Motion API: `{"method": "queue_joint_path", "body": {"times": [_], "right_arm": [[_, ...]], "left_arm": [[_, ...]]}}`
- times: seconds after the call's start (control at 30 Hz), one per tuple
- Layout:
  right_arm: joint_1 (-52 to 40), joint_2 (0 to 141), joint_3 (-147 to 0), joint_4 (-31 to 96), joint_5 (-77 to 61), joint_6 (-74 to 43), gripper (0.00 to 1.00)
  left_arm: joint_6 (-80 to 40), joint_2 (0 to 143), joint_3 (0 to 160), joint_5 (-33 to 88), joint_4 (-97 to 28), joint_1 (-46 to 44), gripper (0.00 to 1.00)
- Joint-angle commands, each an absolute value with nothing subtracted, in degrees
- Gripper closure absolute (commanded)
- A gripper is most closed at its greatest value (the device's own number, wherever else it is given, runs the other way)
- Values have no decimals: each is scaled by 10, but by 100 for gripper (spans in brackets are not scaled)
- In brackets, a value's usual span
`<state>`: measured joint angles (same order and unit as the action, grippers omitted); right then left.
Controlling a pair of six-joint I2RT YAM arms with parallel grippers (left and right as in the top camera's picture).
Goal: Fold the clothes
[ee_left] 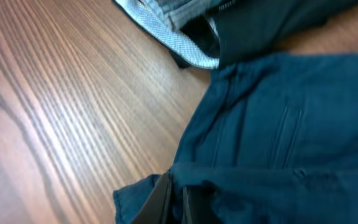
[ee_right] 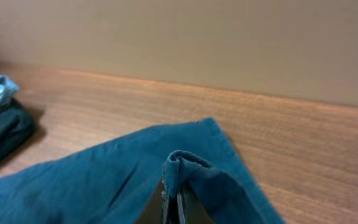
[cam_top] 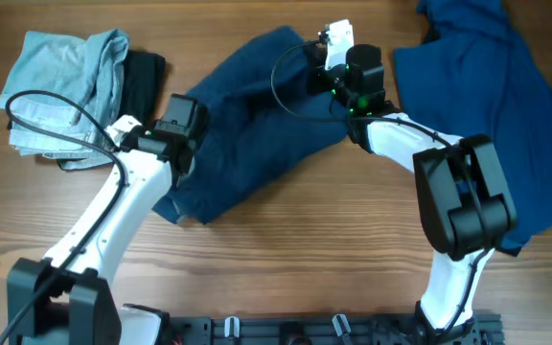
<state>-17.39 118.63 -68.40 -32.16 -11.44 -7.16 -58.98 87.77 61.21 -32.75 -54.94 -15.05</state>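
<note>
A dark navy-blue garment [cam_top: 257, 125] lies spread on the table's middle, running from lower left to upper right. My left gripper [cam_top: 182, 153] is shut on its left edge; the pinched cloth shows in the left wrist view [ee_left: 179, 199]. My right gripper [cam_top: 329, 72] is shut on a raised fold at its far right end, seen in the right wrist view [ee_right: 176, 186]. A second navy garment [cam_top: 487, 105] lies in a heap at the right. A pale blue denim piece [cam_top: 65, 86] sits folded at far left on a black piece [cam_top: 142, 77].
The right arm's white link [cam_top: 429, 153] lies across the edge of the right navy heap. A black cable [cam_top: 56, 115] loops over the denim piece. Bare wood [cam_top: 305, 249] shows along the front. A wall rises behind the table's far edge [ee_right: 229, 43].
</note>
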Motion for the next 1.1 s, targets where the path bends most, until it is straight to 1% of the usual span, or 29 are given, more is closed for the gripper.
{"method": "queue_joint_path", "body": {"times": [0.0,0.03,0.07,0.1,0.13,0.2,0.27,0.37,0.43,0.53,0.57,0.7,0.93,1.07], "right_arm": [[-176,1206,-691,-343,-87,-62,96],[-176,1207,-691,-349,-87,-62,96],[-176,1207,-691,-357,-88,-62,85],[-176,1207,-691,-368,-88,-62,23],[-176,1206,-691,-381,-88,-69,1],[-175,1195,-691,-380,-88,-81,0],[-174,1171,-691,-348,-90,-80,0],[-161,1114,-691,-255,-88,-70,0],[-146,1060,-692,-163,-90,-40,0],[-140,1003,-704,-58,-90,6,0],[-140,990,-734,20,-90,16,0],[-140,990,-808,165,-98,15,0],[-138,990,-835,286,-103,29,0],[-136,990,-854,357,-103,30,0]], "left_arm": [[-587,891,609,-357,-524,-105,92],[-586,891,609,-357,-515,-95,81],[-586,891,609,-357,-510,-87,59],[-575,891,609,-357,-505,-76,36],[-545,891,610,-357,-501,-65,0],[-496,891,610,-356,-502,-46,0],[-492,888,610,-354,-521,-39,0],[-436,883,611,-295,-525,-40,0],[-401,879,613,-237,-523,-40,0],[-361,851,625,-185,-518,-47,0],[-333,826,632,-169,-508,-60,0],[-289,765,634,-163,-473,-110,0],[-286,753,634,-163,-455,-187,0],[-227,753,634,-163,-424,-233,0]]}}
